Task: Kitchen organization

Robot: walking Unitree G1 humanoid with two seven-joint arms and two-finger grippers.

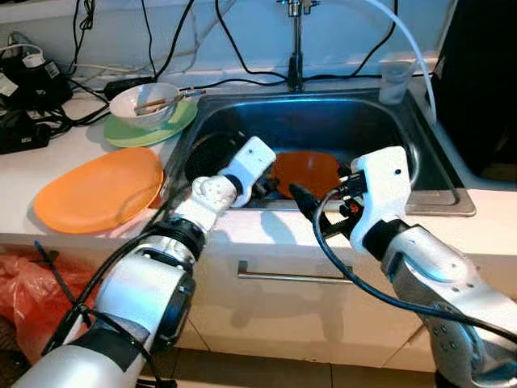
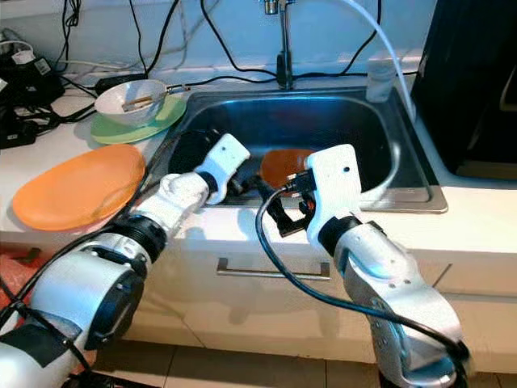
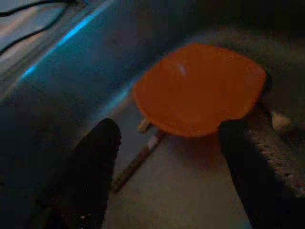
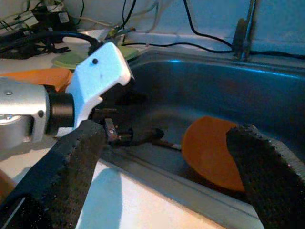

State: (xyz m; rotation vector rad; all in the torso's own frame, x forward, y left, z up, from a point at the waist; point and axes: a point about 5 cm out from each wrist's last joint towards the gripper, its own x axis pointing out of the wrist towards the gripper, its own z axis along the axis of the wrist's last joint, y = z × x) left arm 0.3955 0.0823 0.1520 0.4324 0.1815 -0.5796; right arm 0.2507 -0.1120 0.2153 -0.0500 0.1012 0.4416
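Reaching, left gripper [image 3: 167, 157]: fingers spread wide, holding nothing, low in the sink [image 1: 404, 137] facing the orange bowl [image 1: 305, 171].
Right gripper [image 4: 167, 167]: fingers parted, empty, above the sink's front rim.
Orange bowl: sink floor, chopsticks [image 3: 136, 160] beside it.
Counter, ten o'clock: orange plate [image 1: 101, 190], white bowl [image 1: 144, 105].

A white tabletop [image 1: 81, 153] runs across the upper half of the frame, with a stainless-steel sink [image 1: 323, 121] sunk into its centre and lit by a bluish glow. A chrome tap [image 1: 296, 40] rises at the top centre against a pale wall [image 1: 258, 32], where black cables [image 1: 230, 44] hang. Below, a white cabinet front [image 1: 283, 311] carries 1 metal bar handle [image 1: 295, 277]. Tiled floor [image 1: 242, 376] shows at the bottom edge. A dark appliance [image 1: 485, 73] stands at the upper right.
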